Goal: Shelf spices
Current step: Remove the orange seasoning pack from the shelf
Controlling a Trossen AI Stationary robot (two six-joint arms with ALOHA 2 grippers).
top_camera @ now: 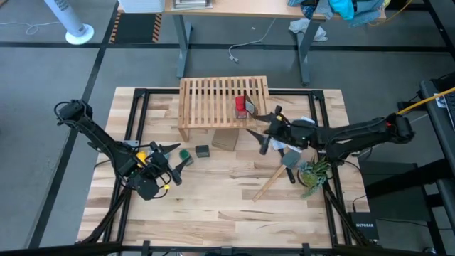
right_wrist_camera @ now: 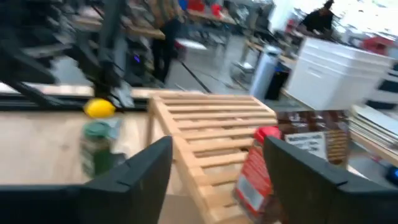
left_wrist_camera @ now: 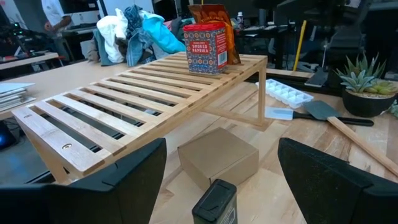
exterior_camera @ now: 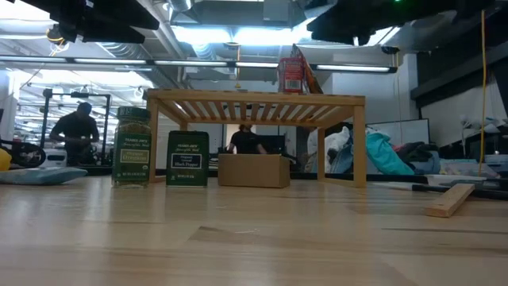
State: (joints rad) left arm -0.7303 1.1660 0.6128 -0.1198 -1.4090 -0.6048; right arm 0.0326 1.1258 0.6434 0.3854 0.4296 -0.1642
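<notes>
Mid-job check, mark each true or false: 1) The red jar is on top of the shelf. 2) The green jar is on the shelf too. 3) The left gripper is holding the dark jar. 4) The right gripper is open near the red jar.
1) True: the red jar stands on the shelf.
2) False: the green jar stands on the table.
3) False: the left gripper is open, the dark jar unheld on the table.
4) True: the right gripper is open beside it.

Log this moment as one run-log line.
shelf: red jar, orange packet on top | table: green jar, dark jar | right gripper: open beside shelf | left gripper: open
</notes>
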